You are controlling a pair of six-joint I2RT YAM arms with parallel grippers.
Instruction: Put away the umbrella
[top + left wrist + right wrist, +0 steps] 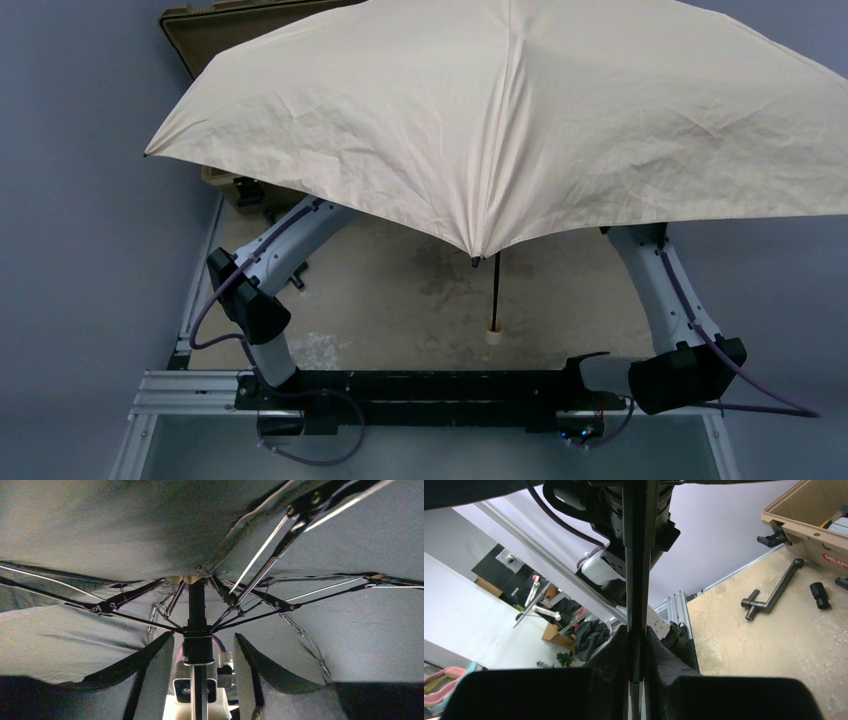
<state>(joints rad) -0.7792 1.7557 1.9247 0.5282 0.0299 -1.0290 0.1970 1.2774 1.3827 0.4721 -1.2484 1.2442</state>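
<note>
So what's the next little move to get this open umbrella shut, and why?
Probably close the left pincer on the black collar it straddles, ready to pull it down; the umbrella is fully spread and the right pincer clamps the shaft.

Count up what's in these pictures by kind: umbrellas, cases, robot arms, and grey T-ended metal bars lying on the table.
umbrella: 1
tan case: 1
robot arms: 2 (left arm, right arm)
metal bar: 1
Total: 5
</note>
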